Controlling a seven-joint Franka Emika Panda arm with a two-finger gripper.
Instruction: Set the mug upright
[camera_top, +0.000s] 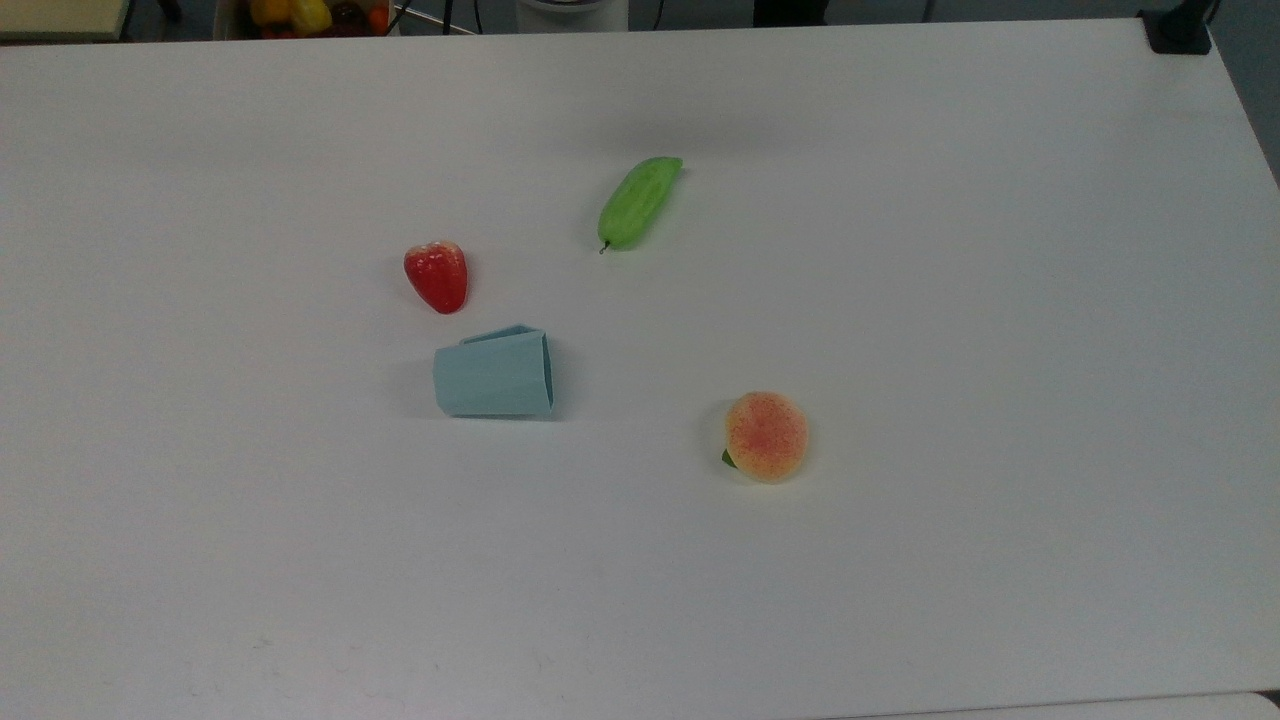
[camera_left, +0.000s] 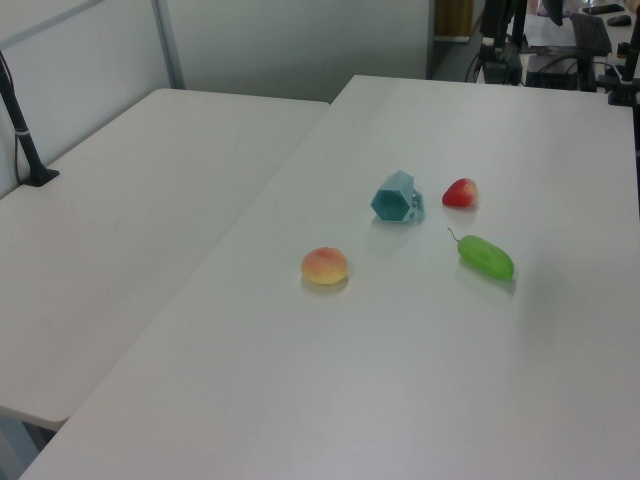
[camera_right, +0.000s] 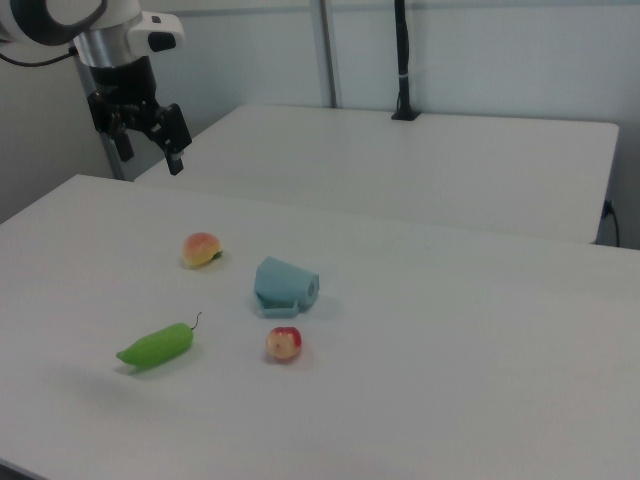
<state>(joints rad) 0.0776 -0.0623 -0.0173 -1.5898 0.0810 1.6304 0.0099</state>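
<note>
White table (camera_top: 900, 600), top view, nearest first. Peach (camera_top: 766, 436) sat closest to the camera, at about 4 o'clock from the mug and well apart from it.

Mug (camera_top: 494, 375) lay on its side near the table's middle, wide hexagonal rim facing the top view's right, narrower base to the top view's left, handle on its far side against the tabletop. In the left view the mug (camera_left: 398, 197) showed its open mouth toward the camera.

Strawberry (camera_top: 437, 275) lay near the mug at about 11 o'clock, not touching. Green cucumber-like toy (camera_top: 639, 201) lay farther off at about 1 o'clock, stem end pointing toward the camera.

In the right view, gripper (camera_right: 150, 152) hung high above the table's left edge, well away from the mug (camera_right: 285, 284), fingers spread and holding nothing.
</note>
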